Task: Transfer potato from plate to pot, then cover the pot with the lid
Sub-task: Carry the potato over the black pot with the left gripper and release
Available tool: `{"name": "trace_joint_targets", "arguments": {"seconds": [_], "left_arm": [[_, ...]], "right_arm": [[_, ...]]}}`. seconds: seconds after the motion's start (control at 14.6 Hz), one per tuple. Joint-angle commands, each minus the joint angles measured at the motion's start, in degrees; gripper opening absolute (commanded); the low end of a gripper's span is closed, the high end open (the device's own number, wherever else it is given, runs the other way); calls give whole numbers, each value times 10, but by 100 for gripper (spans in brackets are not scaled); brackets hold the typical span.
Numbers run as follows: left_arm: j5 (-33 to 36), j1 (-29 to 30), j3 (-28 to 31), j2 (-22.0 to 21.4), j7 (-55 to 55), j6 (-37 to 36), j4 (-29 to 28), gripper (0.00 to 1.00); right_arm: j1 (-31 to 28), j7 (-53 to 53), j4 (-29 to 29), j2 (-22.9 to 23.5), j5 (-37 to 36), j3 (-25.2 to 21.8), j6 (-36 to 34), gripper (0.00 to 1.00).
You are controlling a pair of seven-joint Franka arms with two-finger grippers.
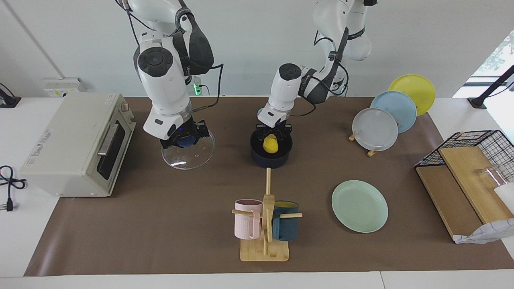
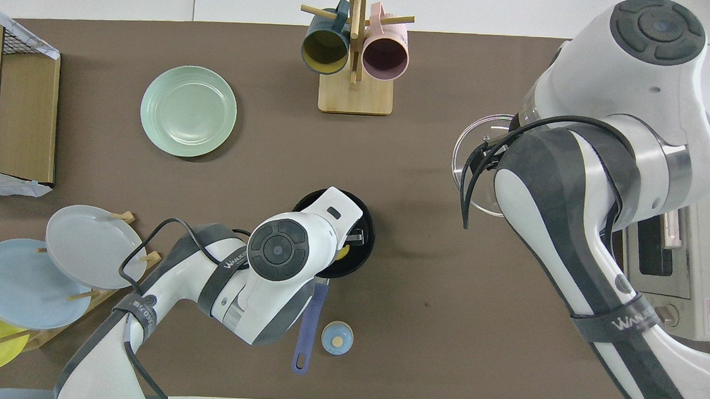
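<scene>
**Facing view: potato held over pot, lid gripped at knob**

Left gripper (image 1: 273,134) is closed on the potato (image 1: 271,144), a glossy bright-yellow oval, inside the mouth of the pot (image 1: 271,157); whether the potato touches the black bottom cannot be told. Right gripper (image 1: 185,136) is closed on the blue knob of the lid (image 1: 188,151), clear glass with a metal rim, beside the toaster oven (image 1: 78,145). The lid is held clear of the table.

Overhead, the left arm hides most of the pot; its blue handle (image 2: 308,326) shows. The right arm covers part of the lid.

Mint-green plate (image 1: 360,206) lies bare beside the mug rack (image 1: 265,224), farther from the robots than the pot.
</scene>
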Motion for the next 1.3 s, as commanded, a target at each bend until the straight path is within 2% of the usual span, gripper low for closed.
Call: {"name": "trace_joint_targets", "arguments": {"seconds": [0.0,0.34,0.41,0.48,0.55,0.68,0.89,1.09,1.23], "left_arm": [[16,-18,9,-7,-2,36,-36,0],[18,-28,9,-8,-1,32,-40,0],[26,-27,9,-8,0,31,-40,6],[33,-27,9,-9,0,29,-40,66],[34,-27,9,-10,0,28,-38,100],[35,-20,11,-23,8,-3,-21,100],[34,34,11,-57,62,-126,48,100],[34,118,13,-76,136,-255,141,100],[30,197,14,-94,225,-321,186,100]], "right_arm": [[-3,5,15,4,12,3,-8,0],[-3,18,14,4,27,3,-5,0],[-3,18,13,5,31,3,-5,0],[-3,19,13,7,31,3,-5,0],[-2,19,13,7,31,3,-5,0],[5,25,14,7,31,3,-4,0],[40,85,16,7,23,4,-3,0],[45,94,16,7,29,4,-3,0],[64,134,14,8,29,4,10,0]]}}
